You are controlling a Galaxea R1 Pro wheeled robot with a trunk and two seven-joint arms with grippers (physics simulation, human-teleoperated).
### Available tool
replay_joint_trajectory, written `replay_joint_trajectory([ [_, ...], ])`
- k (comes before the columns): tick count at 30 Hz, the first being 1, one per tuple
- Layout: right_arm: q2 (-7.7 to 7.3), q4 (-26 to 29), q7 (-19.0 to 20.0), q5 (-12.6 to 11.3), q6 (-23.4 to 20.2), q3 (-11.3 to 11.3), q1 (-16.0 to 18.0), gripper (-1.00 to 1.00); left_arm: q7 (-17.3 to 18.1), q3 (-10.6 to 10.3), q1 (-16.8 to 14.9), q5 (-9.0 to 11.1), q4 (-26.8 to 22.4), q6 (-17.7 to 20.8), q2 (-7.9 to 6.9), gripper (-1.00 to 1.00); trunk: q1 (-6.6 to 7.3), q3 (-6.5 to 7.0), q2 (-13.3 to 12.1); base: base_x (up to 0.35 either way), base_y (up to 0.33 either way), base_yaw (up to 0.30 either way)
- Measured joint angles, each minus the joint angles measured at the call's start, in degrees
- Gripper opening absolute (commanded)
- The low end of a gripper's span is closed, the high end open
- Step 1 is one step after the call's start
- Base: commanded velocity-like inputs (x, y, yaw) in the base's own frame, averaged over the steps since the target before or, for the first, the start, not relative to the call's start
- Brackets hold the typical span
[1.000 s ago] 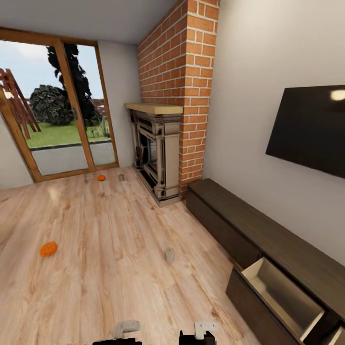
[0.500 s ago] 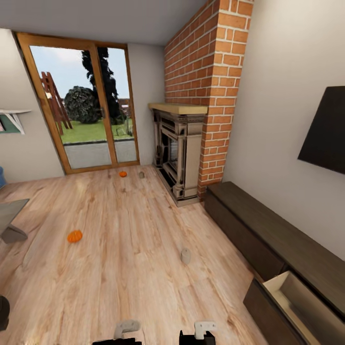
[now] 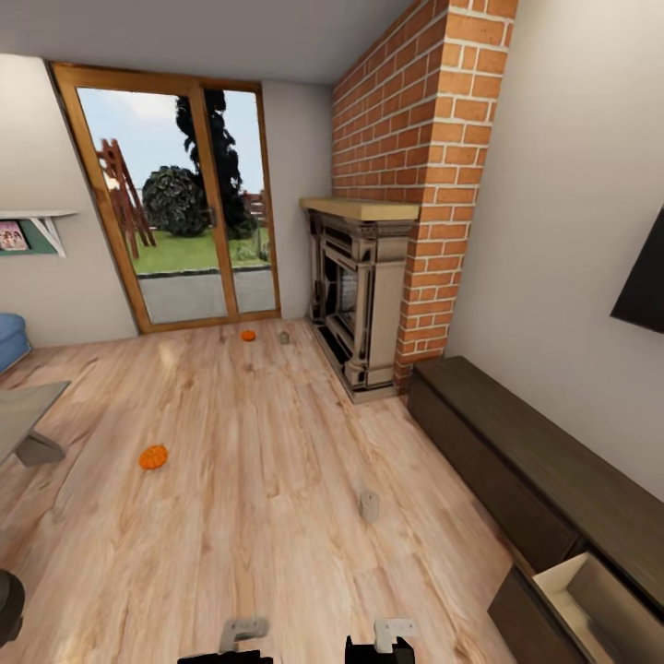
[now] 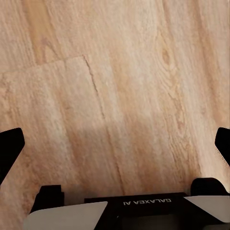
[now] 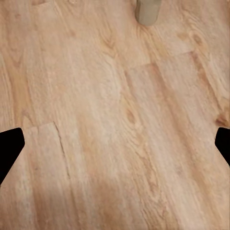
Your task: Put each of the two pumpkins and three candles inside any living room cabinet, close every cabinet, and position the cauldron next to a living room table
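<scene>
One orange pumpkin (image 3: 153, 456) lies on the wood floor at mid-left, and a second pumpkin (image 3: 248, 335) sits far off by the glass door. A grey-beige candle (image 3: 370, 505) stands on the floor ahead of me, also visible as the candle (image 5: 147, 10) beyond my right gripper (image 5: 115, 143). Another candle (image 3: 284, 337) stands near the far pumpkin. The dark-brown cabinet (image 3: 516, 461) runs along the right wall, with one drawer (image 3: 599, 599) pulled open. The table (image 3: 23, 410) shows at the left edge, and the black cauldron (image 3: 7, 604) at the lower left. My left gripper (image 4: 115, 143) and right gripper hang open over bare floor.
An ornate beige fireplace (image 3: 360, 295) stands under the brick chimney beyond the cabinet. A glass door (image 3: 184, 221) fills the far wall. A blue seat (image 3: 11, 337) and a wall shelf (image 3: 37, 226) are at the left. A dark TV (image 3: 646, 286) hangs above the cabinet.
The camera has turned left, so the whole scene shifted right. The table, the cauldron and the blue seat came into view, and the open drawer slid toward the corner. Nothing on the floor moved.
</scene>
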State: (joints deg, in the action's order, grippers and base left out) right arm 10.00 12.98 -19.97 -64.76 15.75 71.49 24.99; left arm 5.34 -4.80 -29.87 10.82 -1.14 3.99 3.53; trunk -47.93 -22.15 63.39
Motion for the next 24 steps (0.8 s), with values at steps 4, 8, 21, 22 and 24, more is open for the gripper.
replay_joint_trajectory([
  [4, 0.0, 0.0, 0.0, 0.0, 0.0, 0.0, 0.0, 1.0, 0.0, 0.0, 0.0, 0.0, 0.0, 0.0, 0.0, 1.0, 0.0, 0.0, 0.0, 0.327, 0.0, 0.0],
  [8, 0.0, 0.0, 0.0, 0.0, 0.0, 0.0, 0.0, 1.0, -0.01, 0.0, 0.0, 0.0, 0.0, 0.0, 0.0, 1.0, 0.0, 0.0, 0.0, 0.328, 0.049, 0.0],
  [21, 0.0, 0.08, 0.02, 0.0, -0.02, 0.17, 0.0, 1.0, -0.1, 0.0, 0.01, 0.0, -0.01, 0.0, -0.01, 1.0, 0.0, 0.0, 0.0, 0.328, 0.139, 0.082],
  [22, 0.0, 0.09, 0.02, -0.01, -0.03, 0.17, 0.0, 1.0, -0.1, 0.0, 0.01, 0.0, -0.01, 0.0, -0.01, 1.0, 0.0, 0.0, 0.0, 0.327, 0.161, 0.251],
  [24, 0.0, 0.09, 0.02, -0.01, -0.03, 0.14, 0.0, 1.0, -0.1, 0.0, 0.01, 0.0, -0.01, 0.0, -0.01, 1.0, 0.0, 0.0, 0.0, 0.327, 0.162, 0.263],
])
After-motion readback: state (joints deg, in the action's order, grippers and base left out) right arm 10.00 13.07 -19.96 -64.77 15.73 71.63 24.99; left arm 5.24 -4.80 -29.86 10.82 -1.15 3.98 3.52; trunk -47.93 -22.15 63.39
